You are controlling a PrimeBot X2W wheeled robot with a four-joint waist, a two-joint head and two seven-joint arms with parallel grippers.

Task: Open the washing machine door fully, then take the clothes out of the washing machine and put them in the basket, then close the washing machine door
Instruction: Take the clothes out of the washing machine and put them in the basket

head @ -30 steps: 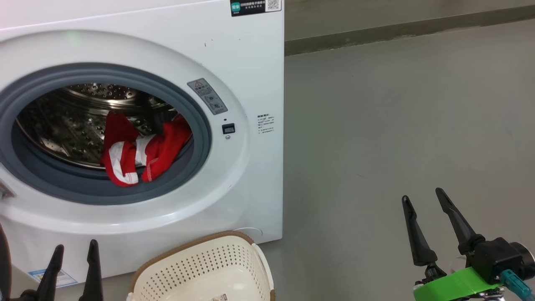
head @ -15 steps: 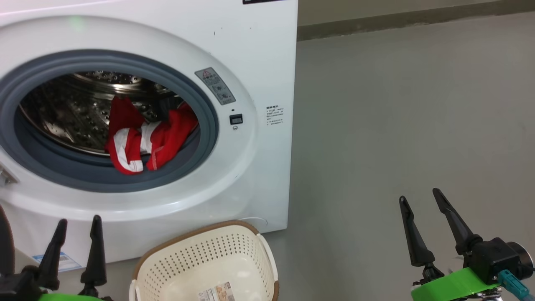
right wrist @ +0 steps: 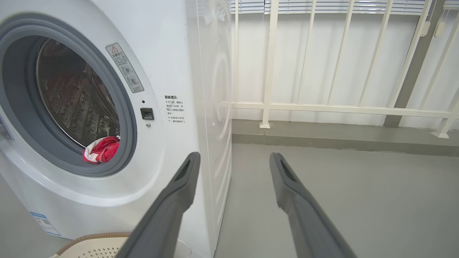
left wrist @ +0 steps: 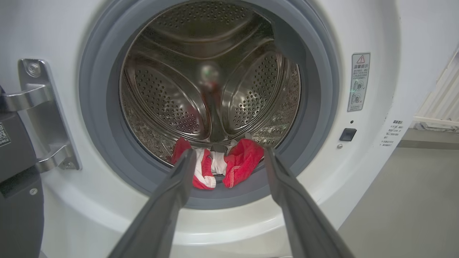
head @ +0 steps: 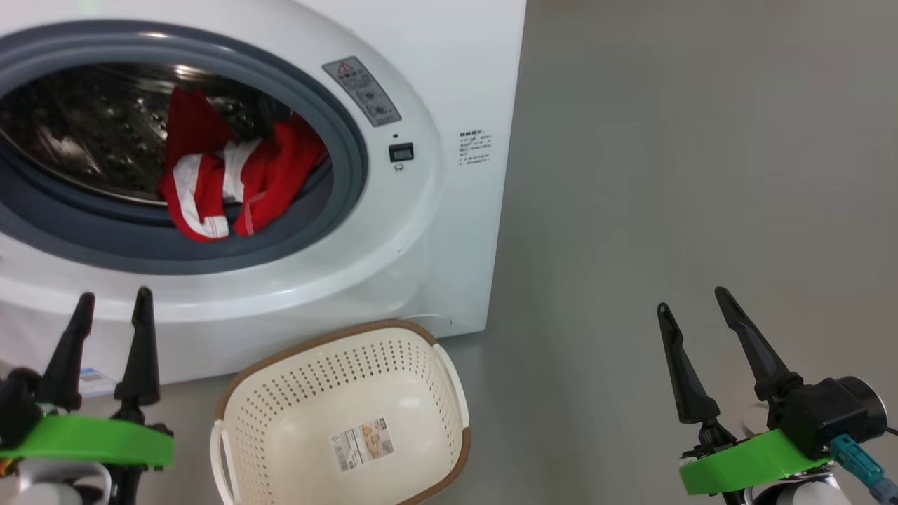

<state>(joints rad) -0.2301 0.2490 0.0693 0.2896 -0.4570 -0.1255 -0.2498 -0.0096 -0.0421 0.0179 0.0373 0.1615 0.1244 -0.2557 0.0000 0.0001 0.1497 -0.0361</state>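
Left gripper point(head: 114, 296) and right gripper point(head: 692, 299), both empty with fingers spread wide; the left faces the washing machine point(head: 449, 84). The clothes point(head: 231, 175) lie bunched at the drum's front lip, long axis across the opening, lower ends drooping onto the grey gasket. The basket point(head: 302, 347) stands mouth-up on the grey floor point(head: 666, 175), just before the machine. A white railing point(right wrist: 322, 107) lines the far side.

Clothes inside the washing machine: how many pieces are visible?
1. The red clothes with white stripes lie at the lower front edge of the drum, hanging over the grey gasket. More may hide underneath.
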